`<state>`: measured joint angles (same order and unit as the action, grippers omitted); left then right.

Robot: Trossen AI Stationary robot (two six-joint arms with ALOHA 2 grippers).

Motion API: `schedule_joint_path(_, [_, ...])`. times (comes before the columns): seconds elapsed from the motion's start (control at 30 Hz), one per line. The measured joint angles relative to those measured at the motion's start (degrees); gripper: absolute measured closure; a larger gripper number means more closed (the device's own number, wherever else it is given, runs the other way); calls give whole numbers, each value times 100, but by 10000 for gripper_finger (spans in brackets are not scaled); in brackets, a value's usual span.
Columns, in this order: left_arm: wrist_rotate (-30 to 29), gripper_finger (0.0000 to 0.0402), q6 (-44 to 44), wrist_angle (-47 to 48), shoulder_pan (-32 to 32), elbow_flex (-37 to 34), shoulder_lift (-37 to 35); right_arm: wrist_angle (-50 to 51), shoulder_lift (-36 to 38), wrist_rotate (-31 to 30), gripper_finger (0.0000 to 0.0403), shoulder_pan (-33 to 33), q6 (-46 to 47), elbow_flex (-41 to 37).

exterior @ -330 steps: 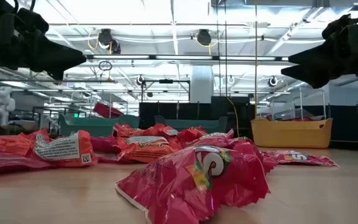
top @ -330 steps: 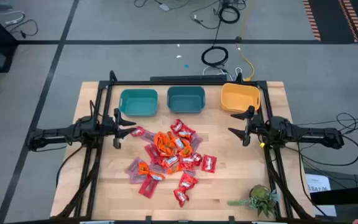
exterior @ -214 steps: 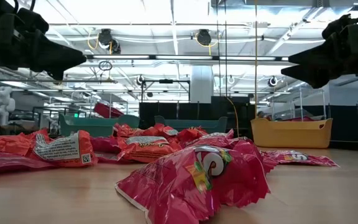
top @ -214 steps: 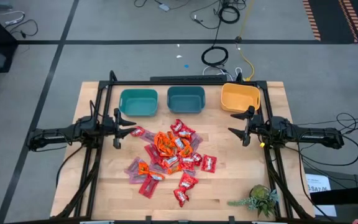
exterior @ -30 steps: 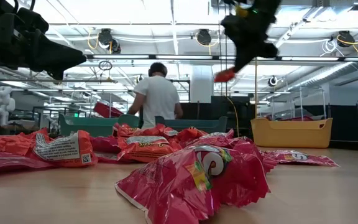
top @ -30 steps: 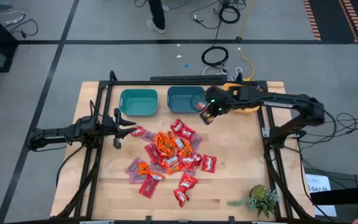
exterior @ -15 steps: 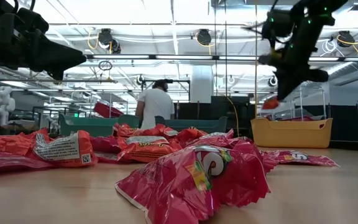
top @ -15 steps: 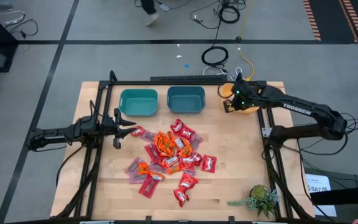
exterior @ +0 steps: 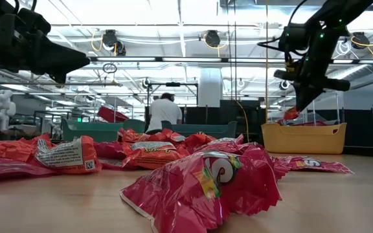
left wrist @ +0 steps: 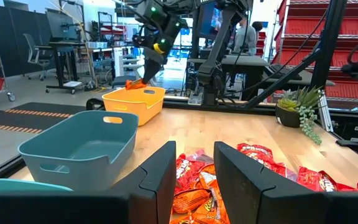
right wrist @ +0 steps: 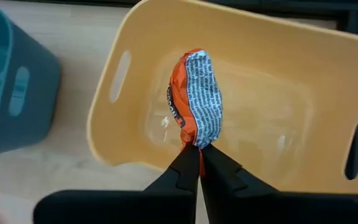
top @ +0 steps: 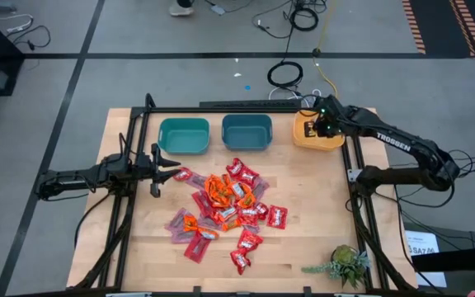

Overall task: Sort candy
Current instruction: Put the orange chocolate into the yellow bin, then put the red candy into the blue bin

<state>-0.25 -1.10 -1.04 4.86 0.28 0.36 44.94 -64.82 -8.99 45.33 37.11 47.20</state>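
The candy lies in a loose pile [top: 225, 206] of red, orange and mauve wrapped sweets on the middle of the wooden table; it also fills the near part of the low view [exterior: 199, 184]. My right gripper [top: 312, 129] hangs over the yellow bin [top: 300, 140] at the far right, shut on one orange sweet [right wrist: 196, 99]. The sweet [exterior: 291, 114] hangs just above the bin's rim [exterior: 303, 126]. My left gripper [top: 162, 170] waits at the table's left, level and open, with nothing between its fingers [left wrist: 160, 168]. My right gripper pinches the orange sweet by one end of its wrapper [right wrist: 194, 142] between its two fingertips. The fingers slant down from above. The sweet hangs below them, clear of the yellow bin's floor [right wrist: 260, 124].
Two teal bins [top: 183, 136] [top: 246, 132] stand left of the yellow one along the far edge. A small potted plant [top: 345, 264] sits at the near right corner. A person [exterior: 162, 110] stands in the room beyond the table.
My right gripper has carried the orange sweet from above the middle teal bin toward the table's right edge and down, over the yellow bin, rolling its wrist on the way. The sweet stays pinched and hanging.
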Motion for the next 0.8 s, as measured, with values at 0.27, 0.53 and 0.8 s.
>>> schedule_joint_path(0.27, [0, 284, 2, -1, 0, -1, 0, -53, 0, 0, 341, 128, -95, -2])
schedule_joint_path(0.53, [-1, 284, 1, 0, 0, 2, -2, -74, 0, 33, 306, 123, -35, -2])
schedule_joint_path(0.8, [0, 284, 0, 0, 0, 2, -1, -60, 180, 333, 292, 82, -27, -2])
